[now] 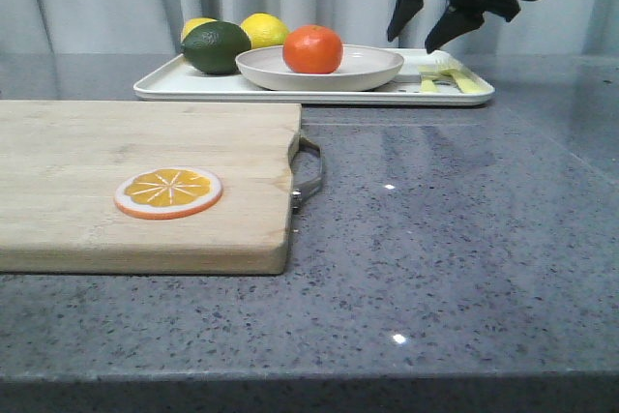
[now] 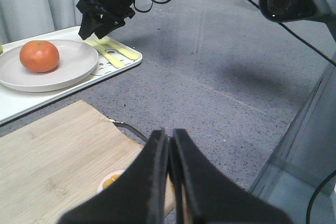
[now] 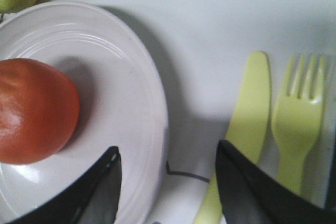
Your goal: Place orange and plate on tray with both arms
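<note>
The orange [image 1: 312,48] lies in the off-white plate [image 1: 372,70], and the plate rests on the white tray [image 1: 174,84] at the back of the table. My right gripper [image 1: 426,38] is open and empty, hanging just above the plate's right rim. In the right wrist view its jaws straddle the plate's rim [image 3: 152,129], with the orange [image 3: 31,111] beside them. My left gripper [image 2: 169,136] is shut and empty above the wooden cutting board [image 2: 47,161]. It is out of the front view. The left wrist view also shows the orange [image 2: 39,56] in the plate [image 2: 79,64].
Two lemons [image 1: 263,28] and a dark green fruit [image 1: 217,46] sit on the tray's left part. A yellow knife and fork lie on the tray's right end. An orange slice disc [image 1: 168,191] lies on the cutting board [image 1: 97,181], whose metal handle [image 1: 308,176] points right.
</note>
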Action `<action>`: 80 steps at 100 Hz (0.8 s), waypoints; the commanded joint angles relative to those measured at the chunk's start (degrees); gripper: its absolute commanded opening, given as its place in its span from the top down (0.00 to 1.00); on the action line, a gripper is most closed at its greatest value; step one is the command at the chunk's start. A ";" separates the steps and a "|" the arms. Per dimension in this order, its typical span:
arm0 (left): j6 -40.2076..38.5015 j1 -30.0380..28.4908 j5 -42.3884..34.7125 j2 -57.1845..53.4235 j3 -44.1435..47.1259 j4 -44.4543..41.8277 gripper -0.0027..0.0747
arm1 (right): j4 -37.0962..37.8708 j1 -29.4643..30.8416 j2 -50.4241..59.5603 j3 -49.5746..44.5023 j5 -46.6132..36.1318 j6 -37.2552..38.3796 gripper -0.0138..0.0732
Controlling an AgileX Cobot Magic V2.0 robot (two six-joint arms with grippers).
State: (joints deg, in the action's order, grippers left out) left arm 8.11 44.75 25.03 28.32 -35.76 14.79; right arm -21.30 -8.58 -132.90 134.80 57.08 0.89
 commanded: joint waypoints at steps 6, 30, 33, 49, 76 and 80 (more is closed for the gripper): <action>0.01 -0.04 -4.20 0.33 -1.46 0.76 0.99 | 3.14 0.10 8.30 2.07 1.54 -2.10 0.47; 0.01 -0.04 -4.20 0.33 -1.46 0.76 0.99 | 5.19 -0.08 13.59 1.88 9.54 -5.65 0.80; 0.01 -0.04 -4.20 0.33 -1.46 0.76 0.99 | 5.19 -0.15 14.02 1.88 10.18 -5.65 0.83; 0.01 -0.04 -4.20 0.33 -1.46 0.76 0.99 | 5.19 -0.15 16.45 1.83 13.06 -5.65 0.92; 0.01 -0.04 -4.20 0.33 -1.46 0.76 0.99 | 5.25 -1.32 21.80 1.71 15.69 -6.05 0.92; 0.01 -0.04 -4.20 0.33 -1.46 0.76 0.99 | 5.25 -1.50 22.52 1.53 16.02 -6.12 0.92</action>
State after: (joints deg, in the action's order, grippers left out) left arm 8.11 44.75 25.03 28.32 -35.76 14.79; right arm -15.56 -9.63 -116.01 134.82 71.45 -4.56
